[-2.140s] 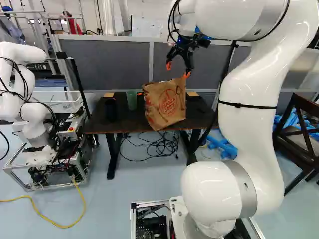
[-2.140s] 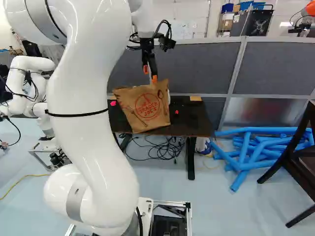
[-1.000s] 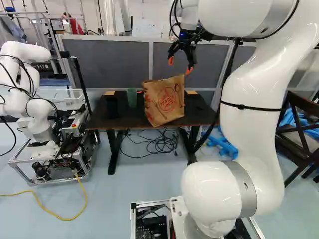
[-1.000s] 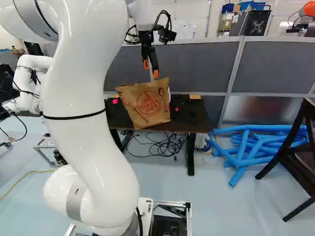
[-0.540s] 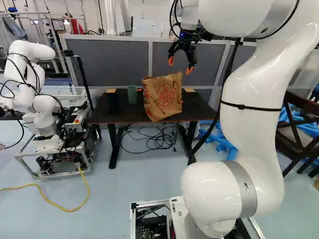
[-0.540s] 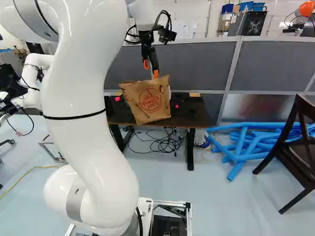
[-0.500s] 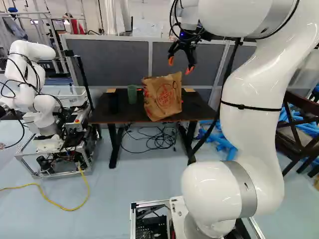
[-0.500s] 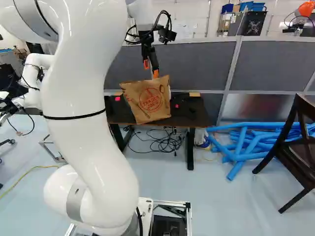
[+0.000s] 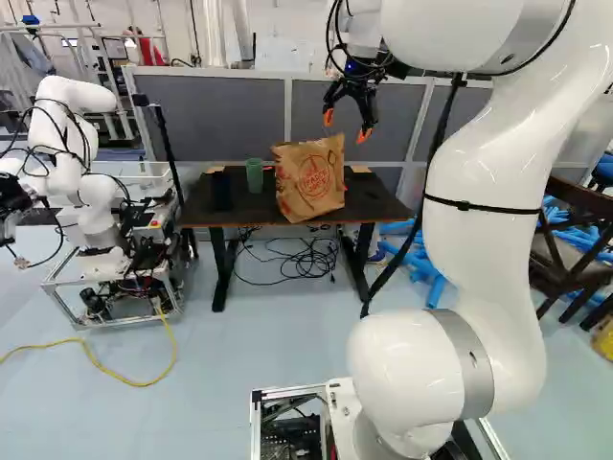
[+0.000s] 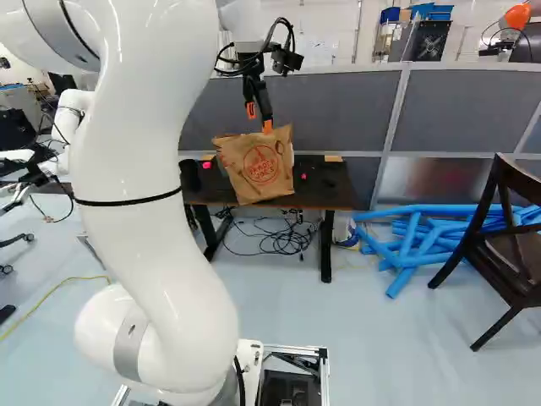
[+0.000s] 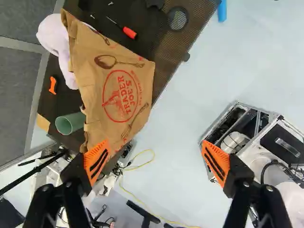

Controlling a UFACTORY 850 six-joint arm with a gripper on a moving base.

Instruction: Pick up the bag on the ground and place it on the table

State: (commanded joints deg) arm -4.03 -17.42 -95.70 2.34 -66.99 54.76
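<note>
Brown paper bag, slightly tilted, on the dark rectangular table; placement, we judge, achieved. Black two-fingered gripper with orange pads: fingers spread wide, grasping nothing. Outstanding, we think: at most, drawing the arm clear. Markings: we record a round red emblem with lettering, on the bag's face
</note>
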